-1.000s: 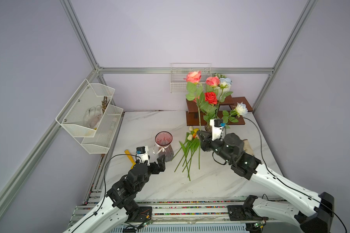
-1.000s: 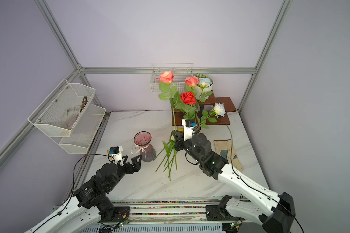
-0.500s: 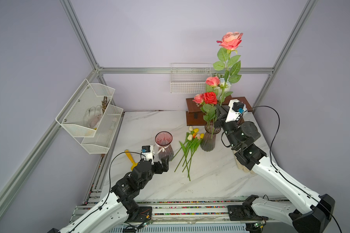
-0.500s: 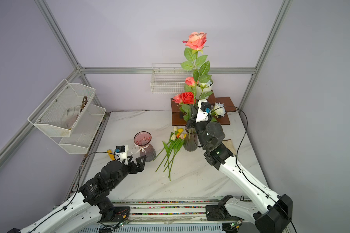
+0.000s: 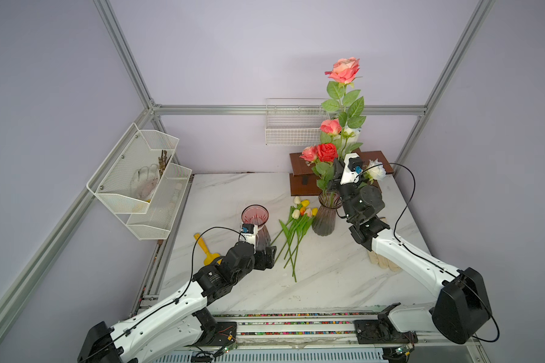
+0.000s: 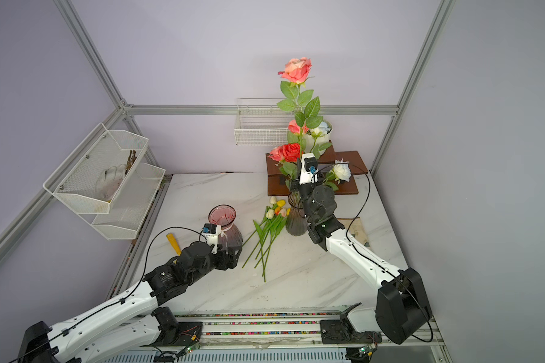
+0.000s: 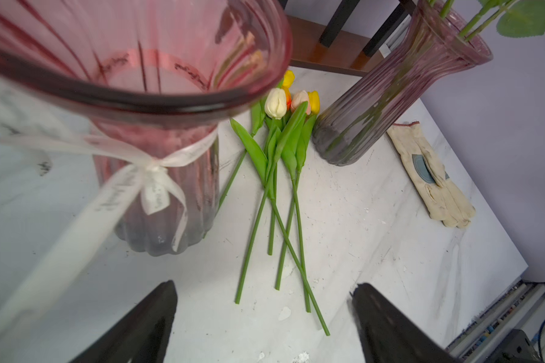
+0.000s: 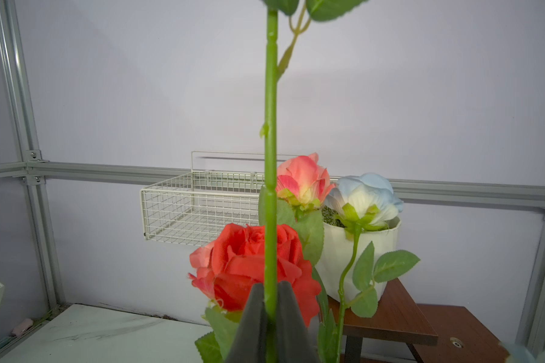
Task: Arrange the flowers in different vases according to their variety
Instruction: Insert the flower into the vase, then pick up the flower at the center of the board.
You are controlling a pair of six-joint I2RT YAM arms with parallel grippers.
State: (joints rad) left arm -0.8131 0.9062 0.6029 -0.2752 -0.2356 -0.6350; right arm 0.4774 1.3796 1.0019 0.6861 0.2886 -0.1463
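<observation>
At lower centre of the right wrist view, right claw (image 8: 270, 286) clamped on long-stemmed pink artificial rose (image 8: 270, 157), bloom cropped, left claw (image 7: 263, 284) apart, print on white ribbon bow (image 7: 155, 176) unreadable.

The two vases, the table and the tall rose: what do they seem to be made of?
Bowed vase and plain vase: tinted glass, glossy, ribbed, see-through. Table: marble or a marble-look slab, white with grey veins. Tall rose: likely artificial, with a smooth plastic-looking stem and cloth-like petals.

Marble table (image 5: 328, 283) — vases (image 5: 324, 220), tulips (image 5: 296, 229), glove (image 5: 383, 263)
</observation>
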